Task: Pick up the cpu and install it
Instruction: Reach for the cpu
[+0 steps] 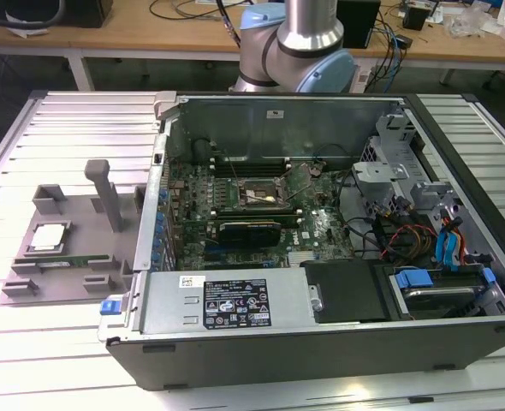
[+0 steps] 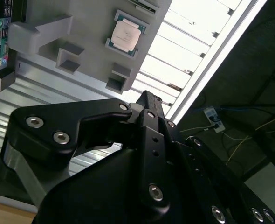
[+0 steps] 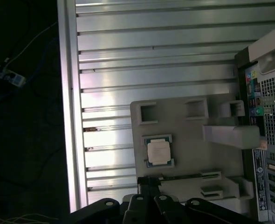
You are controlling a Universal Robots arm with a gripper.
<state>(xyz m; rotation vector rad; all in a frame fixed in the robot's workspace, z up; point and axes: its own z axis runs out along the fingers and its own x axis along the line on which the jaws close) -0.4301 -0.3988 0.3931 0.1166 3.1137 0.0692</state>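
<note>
The cpu (image 1: 49,237) is a small silvery square chip lying flat in a recess of the grey holder block (image 1: 81,214) on the slatted table, at the exterior view's left of the open computer case (image 1: 321,325). Both wrist views look down on the cpu (image 2: 127,36) (image 3: 158,151) from well above. My black gripper (image 3: 149,183) (image 2: 147,100) hangs in the air over the holder's edge, apart from the chip. Its fingertips look shut together with nothing between them. Inside the case, the motherboard's socket frame (image 1: 257,193) stands open.
A thin green memory stick (image 1: 64,259) lies in the holder beside the cpu. A tall grey post (image 1: 107,195) rises from the holder. The arm's base (image 1: 295,51) stands behind the case. The table's edge (image 3: 67,116) drops off to a dark floor with cables.
</note>
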